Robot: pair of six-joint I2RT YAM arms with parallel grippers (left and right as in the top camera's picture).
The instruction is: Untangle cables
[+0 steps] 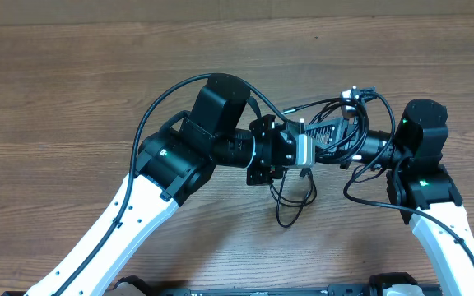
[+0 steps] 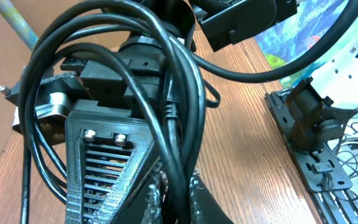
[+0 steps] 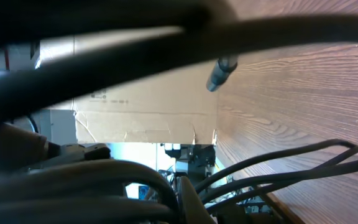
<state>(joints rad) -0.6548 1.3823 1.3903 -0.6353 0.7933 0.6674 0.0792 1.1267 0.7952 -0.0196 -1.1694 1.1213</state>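
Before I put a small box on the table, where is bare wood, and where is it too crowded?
Bare wood: the far strip of the table beyond both arms, and the wide patch outside the left arm. A narrower patch lies near the front edge, between it and the right arm. Crowded: the middle, around the cables.

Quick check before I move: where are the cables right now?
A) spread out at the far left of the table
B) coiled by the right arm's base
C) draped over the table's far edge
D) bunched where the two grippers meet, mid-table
D: in the overhead view the cables are bunched where the left gripper and the right gripper meet at mid-table, with one loop trailing toward the near side.
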